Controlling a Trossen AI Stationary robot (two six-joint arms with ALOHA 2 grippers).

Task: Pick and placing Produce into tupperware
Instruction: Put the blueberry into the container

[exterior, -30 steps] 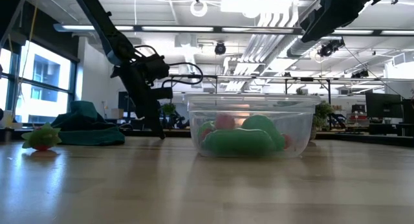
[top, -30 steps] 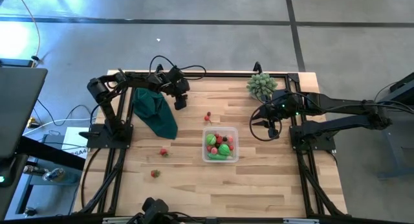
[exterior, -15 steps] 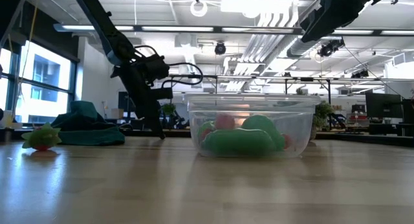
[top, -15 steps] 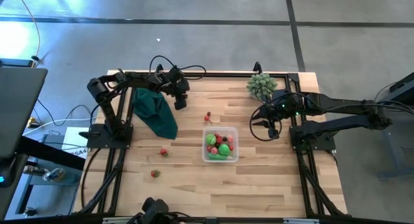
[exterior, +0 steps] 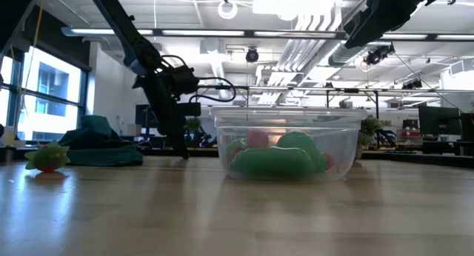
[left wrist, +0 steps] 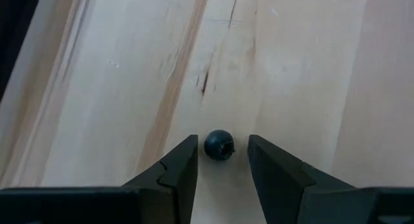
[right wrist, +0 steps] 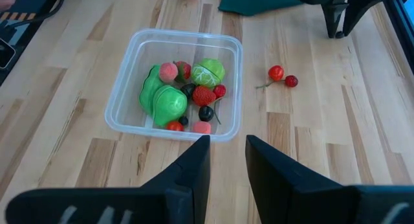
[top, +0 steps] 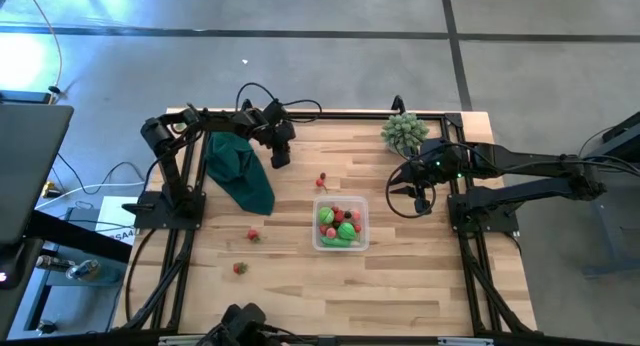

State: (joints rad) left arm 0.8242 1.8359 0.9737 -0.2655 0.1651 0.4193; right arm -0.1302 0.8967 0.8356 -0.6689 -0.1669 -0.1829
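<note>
Small dark round berry [left wrist: 218, 145] lies on the light wooden desk [top: 420, 286] near its far edge, btwn the spread fingers of the left hand [left wrist: 221, 160], not touching either. Clear rectangular plastic tupperware [right wrist: 173, 84] sits mid-desk w/ green, red, pink pieces inside. Two red cherries [right wrist: 282, 76] beside it. Right hand [right wrist: 226, 162] hovers above, fingers apart, empty.
</note>
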